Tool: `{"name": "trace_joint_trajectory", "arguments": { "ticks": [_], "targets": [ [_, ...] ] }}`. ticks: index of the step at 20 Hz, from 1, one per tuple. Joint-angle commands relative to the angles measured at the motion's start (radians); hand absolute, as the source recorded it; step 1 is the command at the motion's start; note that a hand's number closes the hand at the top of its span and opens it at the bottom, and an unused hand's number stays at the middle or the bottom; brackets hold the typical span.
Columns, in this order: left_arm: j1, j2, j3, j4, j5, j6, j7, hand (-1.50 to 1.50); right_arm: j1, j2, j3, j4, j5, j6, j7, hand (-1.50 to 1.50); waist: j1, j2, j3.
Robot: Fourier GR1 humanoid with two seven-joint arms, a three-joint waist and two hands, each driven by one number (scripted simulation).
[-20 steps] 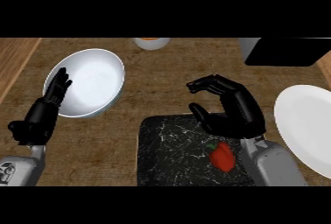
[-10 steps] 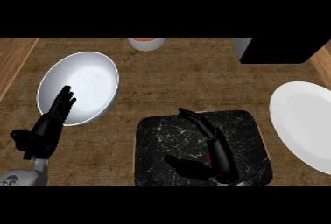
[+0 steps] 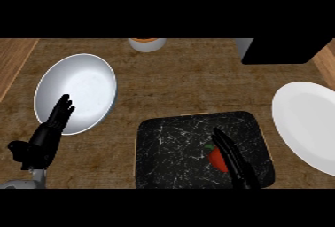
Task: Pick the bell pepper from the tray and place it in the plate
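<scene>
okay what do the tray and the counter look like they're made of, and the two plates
The tray looks like polished black marble or stone: dark with thin white veins. The counter appears to be wood, brown with streaky grain and a matte look. The left plate looks glazed ceramic, white-grey with a soft sheen; the right plate is plain white, probably ceramic too, though plastic cannot be excluded.

The tray (image 3: 196, 133) is set at the counter's (image 3: 183, 80) near middle, with the bell pepper (image 3: 216, 159) lying on its right part — just beside the right hand (image 3: 232, 159). One plate (image 3: 75, 93) is found to the tray's left, another plate (image 3: 307, 124) to its right. A cup (image 3: 146, 43) is placed at the far edge — behind the tray.
</scene>
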Motion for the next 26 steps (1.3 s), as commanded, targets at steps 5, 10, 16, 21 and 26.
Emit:
{"name": "trace_joint_trajectory", "arguments": {
  "ticks": [5, 10, 16, 21, 26],
  "targets": [
    [-0.001, -0.032, -0.014, 0.040, -0.014, -0.006, 0.005, 0.00, 0.046, -0.162, -0.004, -0.150, 0.255, 0.221, 0.385, -1.50, -0.003, 0.009, -0.011],
    [0.024, -0.033, -0.008, 0.009, -0.021, -0.015, -0.010, 0.00, 0.014, -0.215, -0.022, -0.228, 0.268, 0.443, 0.576, -1.50, 0.010, 0.010, -0.009],
    [-0.044, -0.044, 0.021, 0.105, -0.022, -0.070, -0.022, 0.00, -0.115, -0.093, 0.019, -0.254, 0.312, 0.637, 0.817, -1.50, 0.011, 0.011, -0.008],
    [-0.029, -0.084, 0.028, 0.121, -0.070, -0.043, -0.031, 0.00, -0.099, -0.129, -0.074, -0.181, 0.276, 0.655, 0.744, -1.50, 0.011, 0.010, -0.007],
    [-0.028, -0.080, 0.066, 0.072, -0.068, -0.076, 0.005, 0.00, -0.114, -0.112, -0.093, -0.237, 0.282, 0.784, 0.812, -1.50, 0.010, 0.009, -0.007]
  ]
}}
